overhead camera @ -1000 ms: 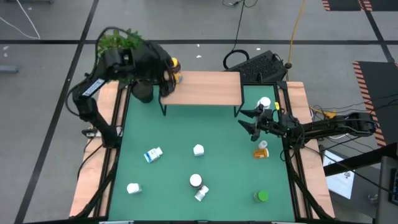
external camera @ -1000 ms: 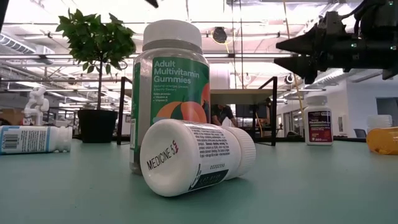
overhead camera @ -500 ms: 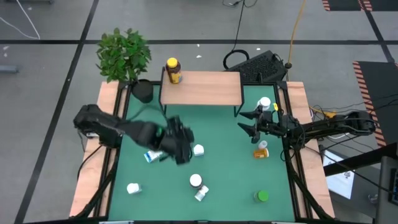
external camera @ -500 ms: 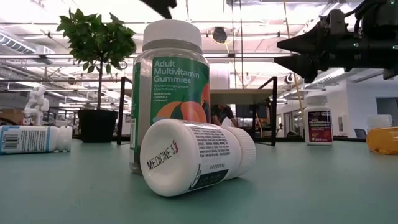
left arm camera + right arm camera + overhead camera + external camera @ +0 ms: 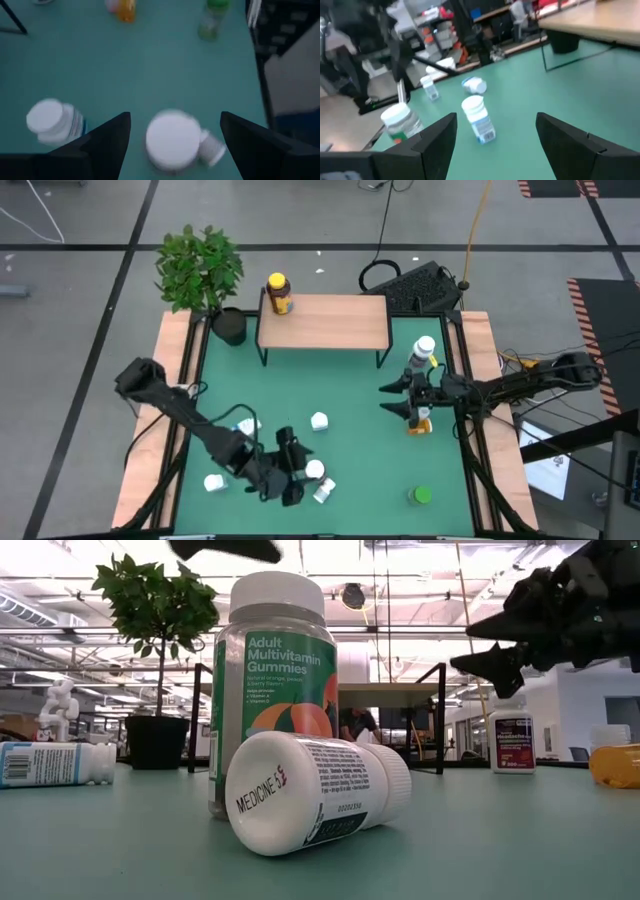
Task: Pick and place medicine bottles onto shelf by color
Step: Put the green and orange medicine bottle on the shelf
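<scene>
**Left gripper over the gummies bottle, shelf nearly bare**

Green matting covers the table (image 5: 360, 420), and on it we count several loose bottles; our left gripper (image 5: 290, 476) hangs over the near middle with its fingers spread wide, empty, straddling the white cap of the multivitamin gummies bottle (image 5: 173, 141) as the left wrist view shows it. To do this step well we should centre the cap between the fingers, descend straight, and close on the body below the cap; the fallen white medicine bottle (image 5: 318, 790) lies touching or just beside the gummies bottle (we cannot tell which), so a crooked descent could knock it rolling.

Our right gripper (image 5: 400, 397) hovers at the right side, fingers also apart and holding nothing, near the orange bottle (image 5: 420, 421) and an upright white bottle (image 5: 424, 351).

As for what holds what: the shelf (image 5: 330, 322) carries only the amber bottle with a yellow cap (image 5: 278, 293), at its left end; the black plant pot (image 5: 229, 326) holds a leafy plant.
</scene>
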`<act>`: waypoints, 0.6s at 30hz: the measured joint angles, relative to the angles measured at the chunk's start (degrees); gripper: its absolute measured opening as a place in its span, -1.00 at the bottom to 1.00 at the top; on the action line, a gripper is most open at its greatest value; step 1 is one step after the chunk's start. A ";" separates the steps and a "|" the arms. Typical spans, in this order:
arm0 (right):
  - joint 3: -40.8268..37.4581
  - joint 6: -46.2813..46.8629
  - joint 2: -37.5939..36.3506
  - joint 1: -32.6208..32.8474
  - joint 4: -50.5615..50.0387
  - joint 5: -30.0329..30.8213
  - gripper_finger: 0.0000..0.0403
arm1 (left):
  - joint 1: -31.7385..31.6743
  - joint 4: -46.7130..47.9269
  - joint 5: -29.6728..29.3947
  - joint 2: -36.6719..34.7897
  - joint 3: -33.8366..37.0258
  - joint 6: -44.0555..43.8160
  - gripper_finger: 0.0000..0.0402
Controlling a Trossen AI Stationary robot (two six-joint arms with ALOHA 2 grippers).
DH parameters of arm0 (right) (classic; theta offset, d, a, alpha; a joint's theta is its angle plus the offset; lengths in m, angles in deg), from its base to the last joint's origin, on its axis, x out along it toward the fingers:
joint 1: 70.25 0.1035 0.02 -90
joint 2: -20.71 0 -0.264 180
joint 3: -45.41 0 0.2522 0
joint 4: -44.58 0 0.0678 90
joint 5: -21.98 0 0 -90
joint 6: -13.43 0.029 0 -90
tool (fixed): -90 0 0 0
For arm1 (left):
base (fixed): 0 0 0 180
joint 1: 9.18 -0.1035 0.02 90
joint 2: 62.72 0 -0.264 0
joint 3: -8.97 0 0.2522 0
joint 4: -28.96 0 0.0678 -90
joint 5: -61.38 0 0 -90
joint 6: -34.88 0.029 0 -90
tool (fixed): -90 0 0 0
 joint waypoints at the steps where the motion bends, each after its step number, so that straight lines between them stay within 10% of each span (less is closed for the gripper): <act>1: 0.00 -0.34 -0.03 0.63 0.19 1.24 0.33 | 0.44 -0.49 -0.17 0.00 0.78 0.54 0.54; 18: 0.00 -4.89 0.00 2.88 4.68 6.40 0.33 | 1.28 -20.73 -2.27 5.47 10.31 4.97 0.54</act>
